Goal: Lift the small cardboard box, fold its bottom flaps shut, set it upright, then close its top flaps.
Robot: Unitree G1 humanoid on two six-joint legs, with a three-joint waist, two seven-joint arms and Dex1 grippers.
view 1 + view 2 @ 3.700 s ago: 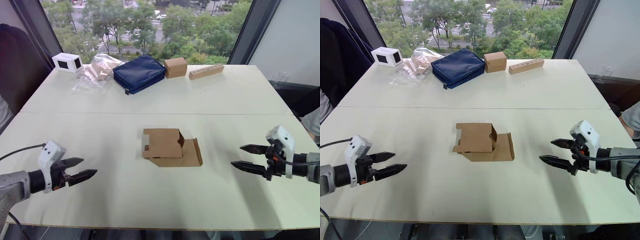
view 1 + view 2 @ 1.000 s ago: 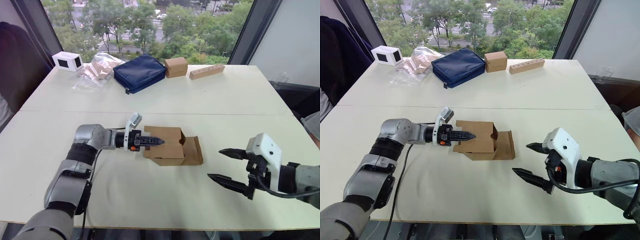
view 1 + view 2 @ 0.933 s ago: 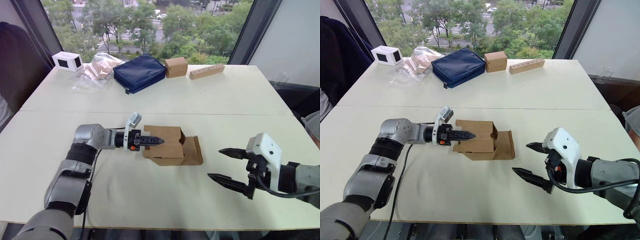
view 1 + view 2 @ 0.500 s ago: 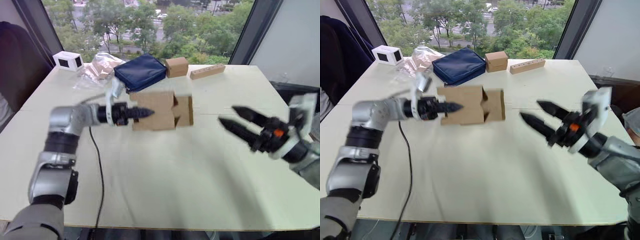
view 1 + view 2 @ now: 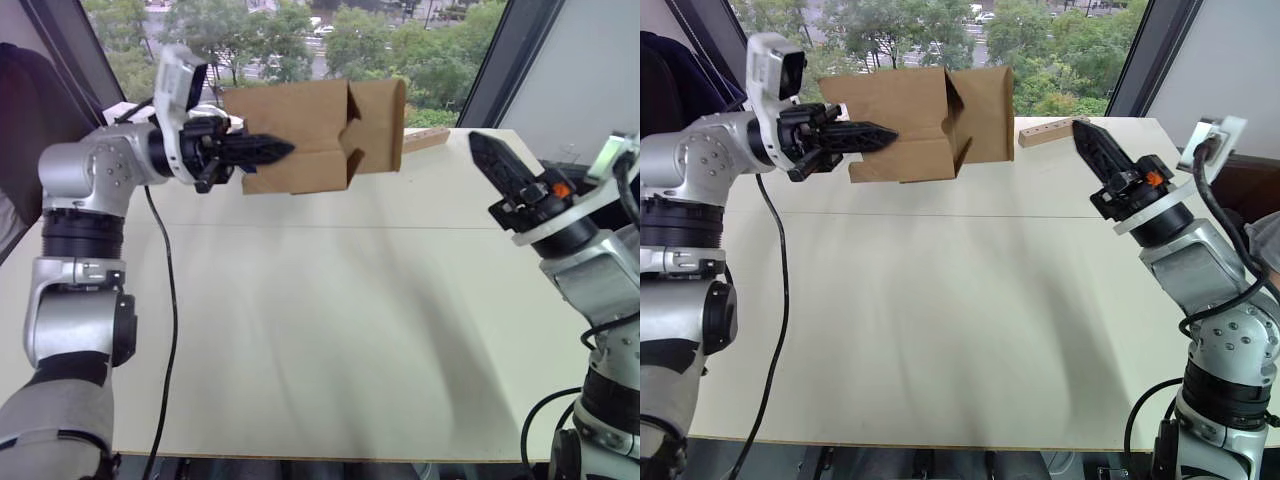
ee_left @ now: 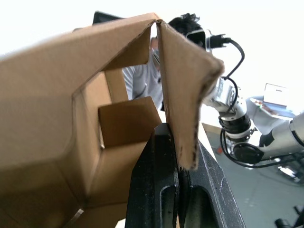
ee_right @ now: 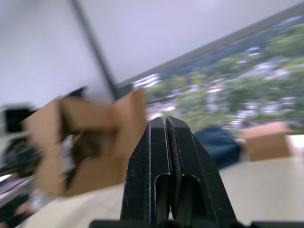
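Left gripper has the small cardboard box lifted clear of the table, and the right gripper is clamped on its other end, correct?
Not quite. The left gripper does hold the small cardboard box clear of the table, but the right gripper is not on it: the left eye view shows it shut, apart from the box, off to its right.

Robotics lab or office: pale counter (image 5: 330,330), tall windows (image 5: 290,40) over treetops, second robot arm (image 6: 237,128).
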